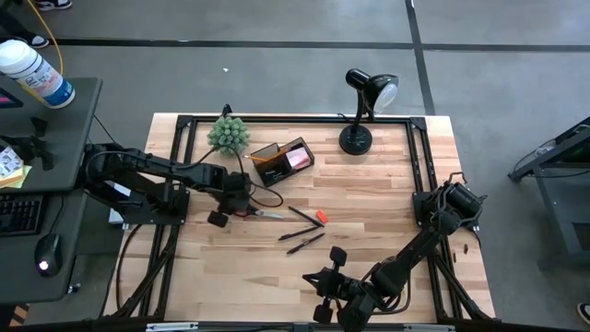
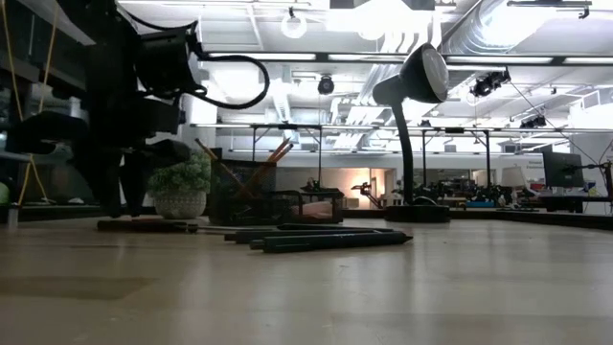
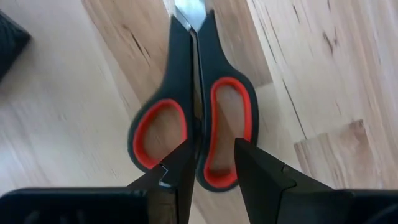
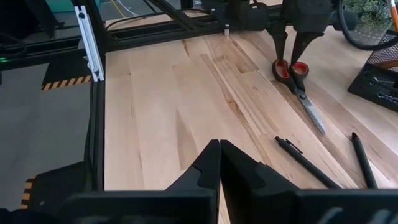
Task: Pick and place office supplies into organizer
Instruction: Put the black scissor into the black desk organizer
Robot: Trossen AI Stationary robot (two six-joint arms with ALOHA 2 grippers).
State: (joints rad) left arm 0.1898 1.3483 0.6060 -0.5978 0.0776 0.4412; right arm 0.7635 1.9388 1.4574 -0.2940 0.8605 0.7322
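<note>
Both arms are dark, almost black, made of chunky round joints and thick tubes, with thin black cables looping beside them. The left gripper [image 3: 211,171] has two pointed black fingers [image 3: 264,180] with a notched, stepped edge. The right gripper [image 4: 219,163] has smooth black wedge-shaped fingers [image 4: 202,171]

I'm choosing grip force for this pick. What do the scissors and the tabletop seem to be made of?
Scissors: handles look like matte black plastic with red, possibly rubbery, loop linings; the blades look like bare metal, pale grey with a sheen. Tabletop: light wood in joined strips, with visible grain and seams and a smooth, low-gloss finish. The left gripper is over the two handle loops.
</note>
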